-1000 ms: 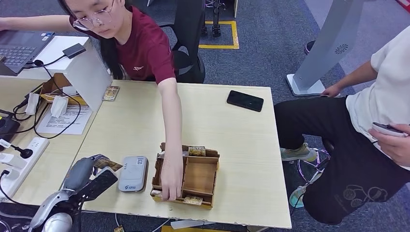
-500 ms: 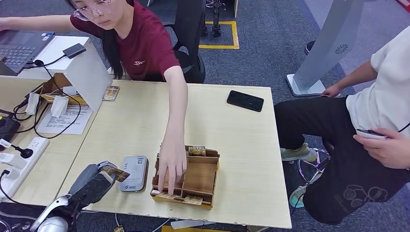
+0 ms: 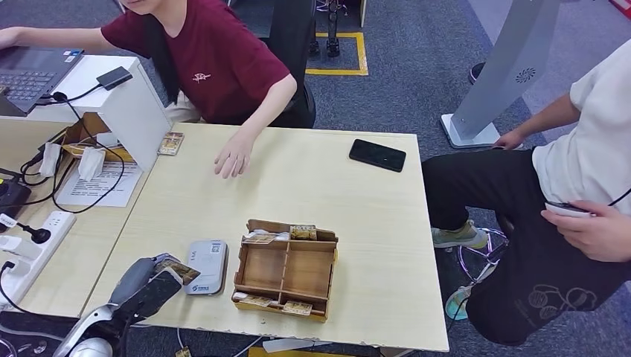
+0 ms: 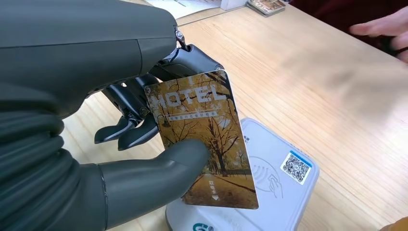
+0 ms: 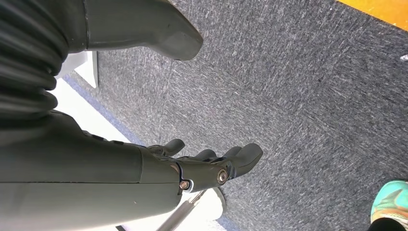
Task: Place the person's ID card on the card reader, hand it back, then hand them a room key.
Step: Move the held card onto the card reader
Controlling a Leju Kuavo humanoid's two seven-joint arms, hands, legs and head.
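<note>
Autumn-print card (image 4: pixel 204 139) pinched in left hand (image 4: pixel 96 144), prob. above reader (image 4: pixel 269 187).

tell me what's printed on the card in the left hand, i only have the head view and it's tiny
Observer: In the left wrist view the card reads MOTEL over a picture of autumn trees.
Operator: how is it held
Observer: The left hand pinches it, with the thumb pressed on the printed face.
Operator: is it on the reader
Observer: No, it is held up above the card reader, not lying on it.
Operator: and the right hand
Observer: The right hand hangs over grey carpet and holds nothing.
</note>
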